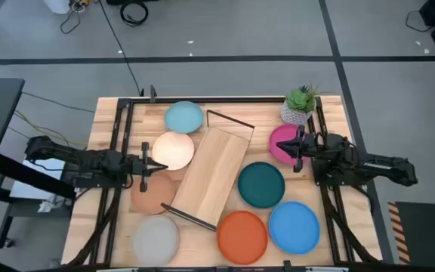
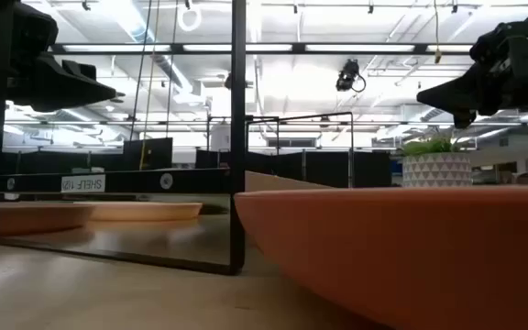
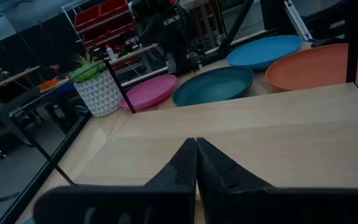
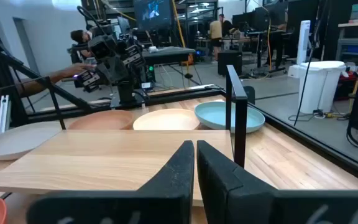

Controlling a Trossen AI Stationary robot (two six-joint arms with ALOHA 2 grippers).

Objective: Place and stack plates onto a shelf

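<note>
White plant pot (image 1: 298, 113) at the table's (image 1: 112, 113) corner

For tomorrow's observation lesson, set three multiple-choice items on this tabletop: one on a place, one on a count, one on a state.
1. Where does the white patterned plant pot stand?
A. on the light-wood shelf board
B. at a table corner beside the round flat magenta plate
C. between the grey and tan plates

2. How many round plates lie on the slatted wooden table?
A. six
B. eight
C. ten

3. What lies on the long light-wood shelf board?
A. nothing
B. a stack of two plates
C. the orange plate

Key: 1 B, the high view shows the pot next to the magenta plate. 2 B, eight show from above. 3 A, the board's top is bare in the high view and both wrist views.
</note>
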